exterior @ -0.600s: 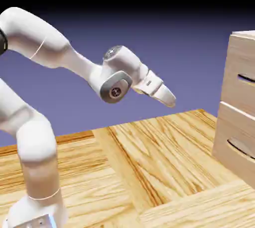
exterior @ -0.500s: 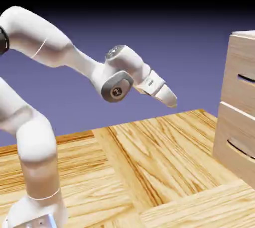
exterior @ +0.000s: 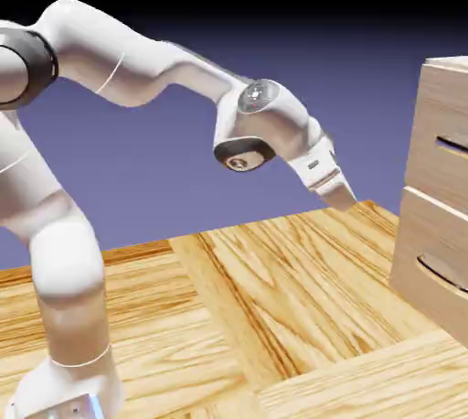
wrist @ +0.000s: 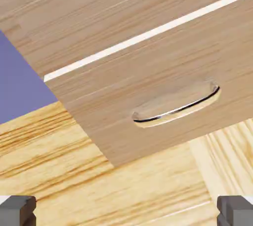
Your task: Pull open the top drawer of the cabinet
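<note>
Exterior view: the end effector point(exterior: 344, 199), jaws wide and empty, hangs left of the cabinet's point(exterior: 437, 188) 2 closed drawers point(exterior: 439, 166).

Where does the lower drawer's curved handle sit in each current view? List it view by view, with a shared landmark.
Exterior view: the curved handle is at the right edge, below mid-height.
Hand view: it lies right of centre, just below mid-height, tilted up to the right.
Shared landmark: the pale seam between the two drawer fronts, above the handle in both.
</note>
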You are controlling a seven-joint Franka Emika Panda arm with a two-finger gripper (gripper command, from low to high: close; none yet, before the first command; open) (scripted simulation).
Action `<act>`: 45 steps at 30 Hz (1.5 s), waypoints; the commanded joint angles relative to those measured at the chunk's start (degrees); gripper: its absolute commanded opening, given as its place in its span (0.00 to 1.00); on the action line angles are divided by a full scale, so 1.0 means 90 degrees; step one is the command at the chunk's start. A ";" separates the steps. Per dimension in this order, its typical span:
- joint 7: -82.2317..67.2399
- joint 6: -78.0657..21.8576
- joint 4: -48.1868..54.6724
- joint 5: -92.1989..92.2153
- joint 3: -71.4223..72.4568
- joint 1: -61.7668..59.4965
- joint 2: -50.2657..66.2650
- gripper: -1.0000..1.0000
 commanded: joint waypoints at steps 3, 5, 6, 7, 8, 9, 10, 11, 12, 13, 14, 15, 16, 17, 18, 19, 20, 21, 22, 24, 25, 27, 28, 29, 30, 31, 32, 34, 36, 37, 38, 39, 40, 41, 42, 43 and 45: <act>-0.0356 -0.0110 0.0284 0.0831 -0.0049 0.0001 0.0220 0.50; -0.0593 -0.0183 0.0473 0.1385 -0.0082 0.0002 0.0367 0.50; -0.0711 -0.0220 0.0568 0.1662 -0.0098 0.0002 0.0440 0.50; -0.0830 -0.0257 0.0662 0.1938 -0.0114 0.0003 0.0514 0.50; -0.0948 -0.0293 0.0757 0.2215 -0.0130 0.0003 0.0587 0.50; -0.1067 -0.0330 0.0851 0.2492 -0.0147 0.0003 0.0660 0.50; -0.1185 -0.0367 0.0946 0.2769 -0.0163 0.0004 0.0734 0.50; -0.1303 -0.0403 0.1040 0.3046 -0.0179 0.0004 0.0807 0.50; -0.1422 -0.0440 0.1135 0.3323 -0.0196 0.0005 0.0880 0.50; -0.1540 -0.0477 0.1230 0.3600 -0.0212 0.0005 0.0954 0.50; -0.1659 -0.0513 0.1324 0.3876 -0.0228 0.0005 0.1027 0.50; -0.1777 -0.0550 0.1419 0.4153 -0.0245 0.0006 0.1100 0.50; -0.1896 -0.0587 0.1513 0.4430 -0.0261 0.0006 0.1174 0.50; -0.2014 -0.0623 0.1608 0.4707 -0.0277 0.0006 0.1247 0.50; -0.2133 -0.0660 0.1702 0.4984 -0.0294 0.0007 0.1320 0.50; -0.2251 -0.0697 0.1797 0.5261 -0.0310 0.0007 0.1394 0.50; -0.2370 -0.0733 0.1892 0.5538 -0.0326 0.0008 0.1467 0.50; -0.2488 -0.0770 0.1986 0.5814 -0.0343 0.0008 0.1540 0.50; -0.2607 -0.0807 0.2081 0.6091 -0.0359 0.0008 0.1614 0.50; -0.2844 -0.0880 0.2270 0.6645 -0.0391 0.0009 0.1760 0.50; -0.2962 -0.0917 0.2364 0.6922 -0.0408 0.0009 0.1834 0.50; -0.3199 -0.0990 0.2554 0.7476 -0.0440 0.0010 0.1981 0.50; -0.3318 -0.1027 0.2648 0.7753 -0.0457 0.0011 0.2054 0.50; -0.3436 -0.1063 0.2743 0.8029 -0.0473 0.0011 0.2127 0.50; -0.3555 -0.1100 0.2837 0.8306 -0.0489 0.0011 0.2201 0.50; -0.3673 -0.1137 0.2932 0.8583 -0.0506 0.0012 0.2274 0.50; -0.3792 -0.1173 0.3026 0.8860 -0.0522 0.0012 0.2347 0.50; -0.4029 -0.1247 0.3216 0.9414 -0.0555 0.0013 0.2494 0.50; -0.4266 -0.1320 0.3405 0.9967 -0.0587 0.0014 0.2641 0.50; -0.4384 -0.1357 0.3499 1.0244 -0.0603 0.0014 0.2714 0.50; -0.4503 -0.1393 0.3594 1.0521 -0.0620 0.0014 0.2787 0.50; -0.4621 -0.1430 0.3688 1.0798 -0.0636 0.0015 0.2861 0.50; -0.4740 -0.1467 0.3783 1.1075 -0.0652 0.0015 0.2934 0.50; -0.4858 -0.1503 0.3878 1.1352 -0.0669 0.0015 0.3007 0.50; -0.4977 -0.1540 0.3972 1.1629 -0.0685 0.0016 0.3081 0.50; -0.5095 -0.1577 0.4067 1.1905 -0.0701 0.0016 0.3154 0.50; -0.5332 -0.1650 0.4256 1.2459 -0.0734 0.0017 0.3301 0.50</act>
